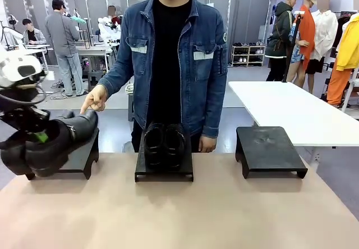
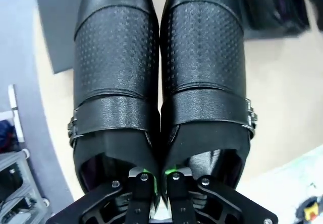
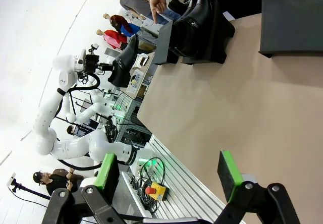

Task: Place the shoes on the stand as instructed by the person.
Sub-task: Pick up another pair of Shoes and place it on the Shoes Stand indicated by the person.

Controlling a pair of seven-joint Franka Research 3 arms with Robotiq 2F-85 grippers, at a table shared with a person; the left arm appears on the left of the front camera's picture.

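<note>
My left gripper [image 1: 40,137] is shut on a pair of glossy black shoes [image 1: 56,142], pinching their two inner walls together, and holds them tilted, toes toward the person, just above the left stand [image 1: 81,159]. In the left wrist view the gripper [image 2: 159,177] grips the shoes [image 2: 161,62] at their heel openings. A second pair of shoes [image 1: 164,142] sits on the middle stand [image 1: 164,175]. The person [image 1: 168,52] points a finger of one hand [image 1: 94,100] down at the left stand. My right gripper [image 3: 166,176] is open and holds nothing, high over the table.
An unoccupied black stand [image 1: 270,148] sits on the right of the tan table [image 1: 179,215]. A white table [image 1: 291,109] stands behind it on the right. Other people are far back in the room.
</note>
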